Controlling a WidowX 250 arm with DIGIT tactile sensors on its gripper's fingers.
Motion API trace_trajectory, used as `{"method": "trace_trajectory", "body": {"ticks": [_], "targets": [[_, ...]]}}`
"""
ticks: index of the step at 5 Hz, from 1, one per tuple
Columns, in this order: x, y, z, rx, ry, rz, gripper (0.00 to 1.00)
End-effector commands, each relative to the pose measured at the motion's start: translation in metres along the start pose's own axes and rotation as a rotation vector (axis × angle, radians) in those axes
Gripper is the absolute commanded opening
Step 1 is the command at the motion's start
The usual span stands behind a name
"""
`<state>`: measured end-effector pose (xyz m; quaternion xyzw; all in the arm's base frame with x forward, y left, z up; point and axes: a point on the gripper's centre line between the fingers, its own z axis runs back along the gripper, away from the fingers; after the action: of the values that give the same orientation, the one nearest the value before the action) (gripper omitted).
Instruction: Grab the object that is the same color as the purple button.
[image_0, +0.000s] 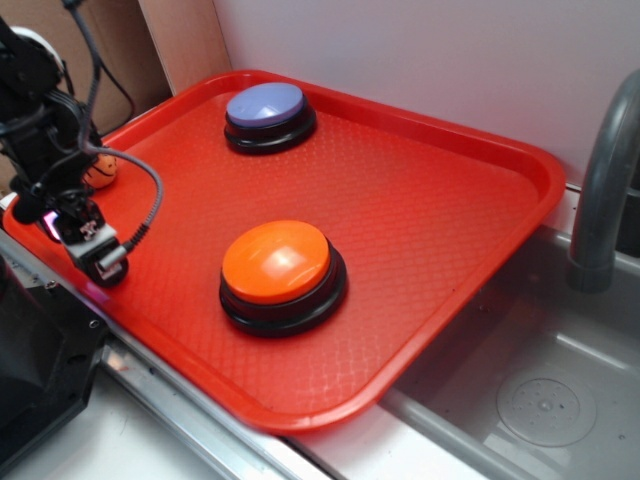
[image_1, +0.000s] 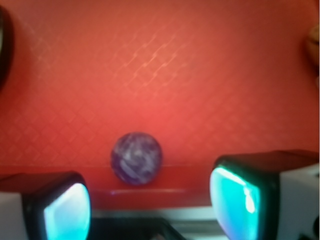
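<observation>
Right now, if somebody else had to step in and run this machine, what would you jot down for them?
Hand: open, empty, low over the left edge of the red tray.
Purple ball: on the tray by its raised rim, between the two fingers, untouched.
Purple button: at the tray's far side; orange button nearer the front. An orange toy peeks out behind the arm.
Done: hand lined up on the ball.
Left: probably ease in a little, close on the ball, lift it.

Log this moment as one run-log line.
phase: pre-grasp | claw: open, straddling purple ball | ball: on red tray near its rim, ungrasped | purple button: untouched
</observation>
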<state>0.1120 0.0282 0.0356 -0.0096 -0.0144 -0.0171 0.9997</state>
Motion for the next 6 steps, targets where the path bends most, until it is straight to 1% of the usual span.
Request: {"method": "trace_trajectory", "body": {"ticks": [1, 2, 3, 4, 6], "targets": [[0.012, -0.007, -0.019, -0.002, 0.027, -0.04, 1.0], [0.013, -0.009, -0.024, -0.011, 0.048, -0.04, 1.0], [0.014, -0.011, -0.025, -0.005, 0.067, -0.036, 1.0], [0.013, -0.011, -0.019, 0.0, 0.062, -0.012, 0.0], [0.015, -0.012, -0.01, -0.004, 0.061, -0.029, 0.0]]}}
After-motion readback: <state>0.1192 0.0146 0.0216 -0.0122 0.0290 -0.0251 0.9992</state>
